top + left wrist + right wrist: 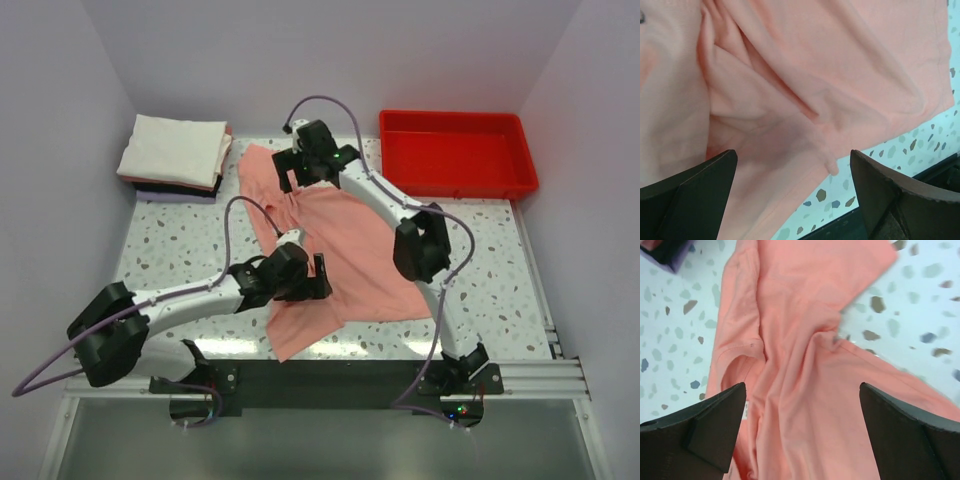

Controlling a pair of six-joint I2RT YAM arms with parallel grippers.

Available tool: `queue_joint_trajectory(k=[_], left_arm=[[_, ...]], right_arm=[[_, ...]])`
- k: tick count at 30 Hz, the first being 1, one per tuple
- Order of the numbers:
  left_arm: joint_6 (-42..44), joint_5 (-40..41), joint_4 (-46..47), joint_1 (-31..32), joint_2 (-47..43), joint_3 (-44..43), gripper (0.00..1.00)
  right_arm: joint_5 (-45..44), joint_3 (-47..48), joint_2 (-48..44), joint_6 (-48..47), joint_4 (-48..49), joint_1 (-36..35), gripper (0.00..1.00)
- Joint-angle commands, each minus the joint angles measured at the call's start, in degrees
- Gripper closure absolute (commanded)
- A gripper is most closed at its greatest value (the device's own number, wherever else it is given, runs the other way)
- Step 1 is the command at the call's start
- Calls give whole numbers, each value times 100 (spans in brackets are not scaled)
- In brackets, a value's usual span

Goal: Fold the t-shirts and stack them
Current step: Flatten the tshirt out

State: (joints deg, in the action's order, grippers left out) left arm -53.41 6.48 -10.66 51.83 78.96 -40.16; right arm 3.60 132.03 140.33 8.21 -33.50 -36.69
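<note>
I have both jaws wide and empty over the salmon-pink t-shirt (365, 255), rumpled lengthwise on the bench (170, 250), with the right jaws above its far sleeve end and the left jaws above its near sleeve end.

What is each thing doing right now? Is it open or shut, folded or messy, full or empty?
salmon-pink t-shirt, unfolded, lying spread out and wrinkled
stack of t-shirts, folded, white one on top
red tray, empty
left gripper, open, over the shirt's near part
right gripper, open, over the shirt's far part
</note>
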Motion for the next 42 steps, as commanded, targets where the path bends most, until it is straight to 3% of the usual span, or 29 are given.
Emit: queue_joint_trajectory(k=[1,6,13,18,22,30,42], left_arm=[[146,318,-699,63,-574,-229,0],[-125,599,-1517,344,-1197,-141,0],[-1434,855,-3651,1266,-2181,359,0],[-1919,284,-3409,1478,-2780,1123,10],[-1928,73,-2960,1846,-2492,1186,22],[-1875,275,-2952,2032,-1604,879,44],[-1840,231,-2608,2050,-1103,720,52]], right_arm=[[-674,-359,-1121,286,-140,153,1],[-1782,-1309,-2324,751,-412,223,1],[-2240,-4788,-4802,1437,466,417,1],[-2469,-6563,-6086,1930,791,434,1],[-2609,-7216,-6763,2124,809,461,1],[-2697,-7709,-6967,2124,617,505,1],[-2698,-8008,-7107,2194,590,601,1]])
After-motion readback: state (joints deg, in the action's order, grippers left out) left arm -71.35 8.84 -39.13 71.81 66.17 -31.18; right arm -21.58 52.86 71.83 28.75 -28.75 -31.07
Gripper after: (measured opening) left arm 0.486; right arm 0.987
